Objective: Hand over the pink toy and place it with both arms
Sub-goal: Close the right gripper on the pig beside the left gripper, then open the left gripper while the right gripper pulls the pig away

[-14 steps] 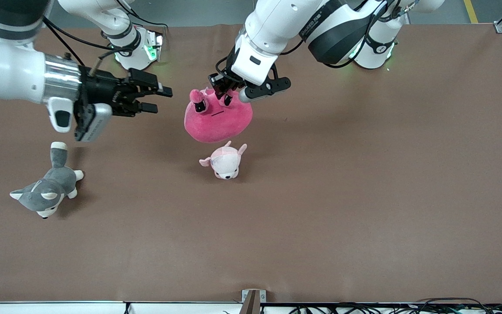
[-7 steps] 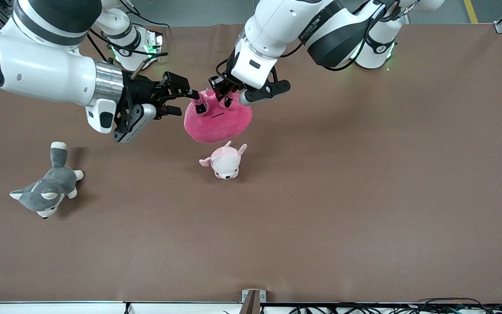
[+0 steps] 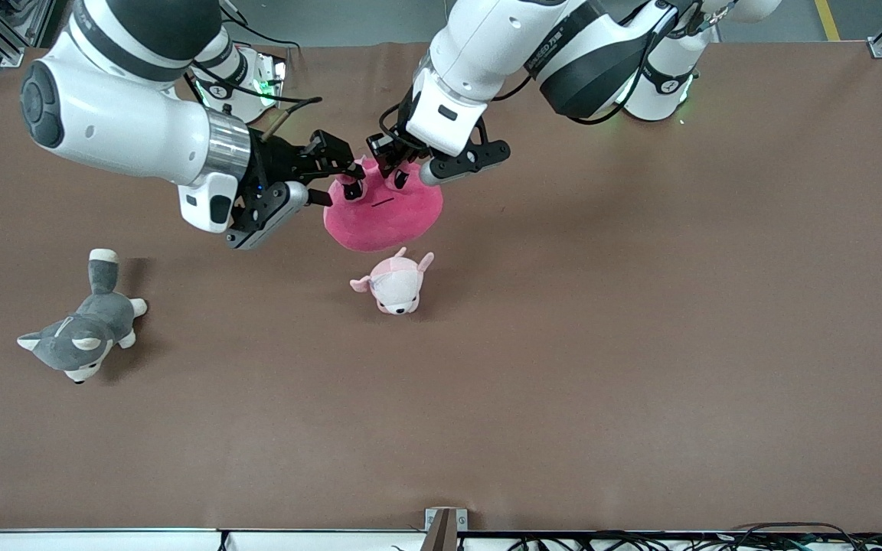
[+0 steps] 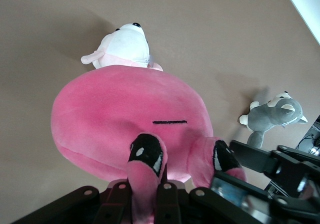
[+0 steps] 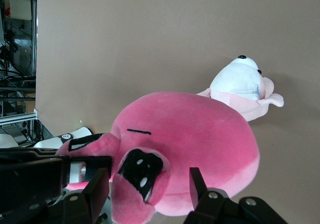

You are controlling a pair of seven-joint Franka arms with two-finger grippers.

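Meanwhile the right gripper (image 3: 334, 180) had swung in from over the grey husky (image 3: 81, 337), its spread fingers now bracketing one eye stalk of the pink toy (image 3: 383, 214), which hung above the table pinched by the left gripper (image 3: 397, 168), so the handover looked imminent.

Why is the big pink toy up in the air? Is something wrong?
Nothing is broken. The pink toy hangs over the small pink-and-white plush because the left claw is shut on its eye stalk. The right claw is open around the other stalk. The grey husky lies tipped over.
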